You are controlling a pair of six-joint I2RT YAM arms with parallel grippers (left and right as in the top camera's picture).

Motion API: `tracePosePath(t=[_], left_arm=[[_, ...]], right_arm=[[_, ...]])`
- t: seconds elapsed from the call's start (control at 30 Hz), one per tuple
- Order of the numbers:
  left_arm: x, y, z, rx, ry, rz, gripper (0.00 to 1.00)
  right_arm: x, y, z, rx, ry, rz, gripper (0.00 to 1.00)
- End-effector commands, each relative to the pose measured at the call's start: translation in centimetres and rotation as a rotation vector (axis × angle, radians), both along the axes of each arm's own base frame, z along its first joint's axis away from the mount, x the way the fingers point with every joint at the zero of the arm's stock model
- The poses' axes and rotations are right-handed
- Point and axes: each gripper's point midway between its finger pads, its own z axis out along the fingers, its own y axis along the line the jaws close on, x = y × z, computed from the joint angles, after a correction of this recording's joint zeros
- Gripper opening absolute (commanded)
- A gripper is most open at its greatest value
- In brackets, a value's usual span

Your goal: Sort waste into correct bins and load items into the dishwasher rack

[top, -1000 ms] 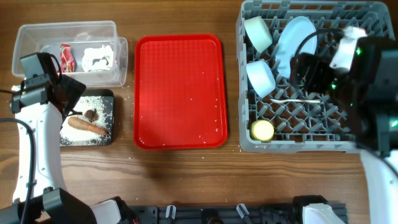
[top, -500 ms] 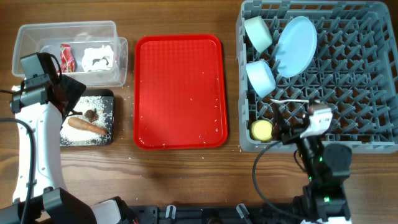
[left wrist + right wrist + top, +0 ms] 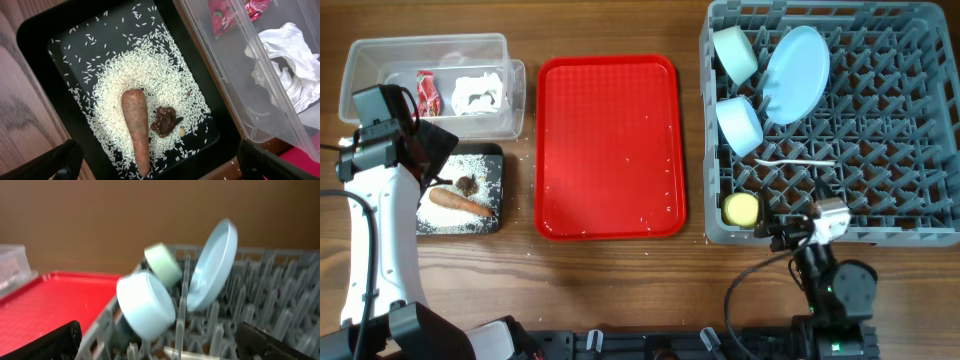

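My left gripper (image 3: 424, 150) is open and empty above the black tray (image 3: 492, 224), which holds rice (image 3: 150, 70), a carrot stick (image 3: 136, 125) and a brown scrap (image 3: 165, 121). The clear tub (image 3: 370, 58) behind it holds the red-and-white wrapper (image 3: 427, 91) and the tissue (image 3: 480, 92). The grey rack (image 3: 880, 236) holds the plate (image 3: 796, 75), mint bowl (image 3: 734, 53), white bowl (image 3: 739, 124), spoon (image 3: 796, 161) and yellow cup (image 3: 741, 209). My right gripper (image 3: 792, 234) is open and empty at the rack's front edge, facing the white bowl (image 3: 145, 305).
A red serving tray (image 3: 610, 150) lies between the bins and the rack, with a few white specks near its front edge. A few rice grains lie on the wooden table beside the black tray. The right arm's base sits at the front right.
My right arm has pulled back from above the rack to its front edge. The left arm and all objects have not moved.
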Motion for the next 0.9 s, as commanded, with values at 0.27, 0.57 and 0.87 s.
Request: tracePosePath(t=[0.27, 0.57, 0.87], left_arm=[[0.2, 0.3, 0.5, 0.015, -0.008, -0.009, 1.00], [0.0, 0.2, 1.7, 0.027, -0.042, -0.008, 1.00], [-3.4, -7.0, 3.8, 0.130, -0.236, -0.214, 1.00]], right_arm=[[0.0, -0.1, 0.0, -0.012, -0.004, -0.007, 1.00], [0.0, -0.1, 0.0, -0.012, -0.004, -0.007, 1.00], [0.0, -0.1, 0.0, -0.012, -0.004, -0.007, 1.00]])
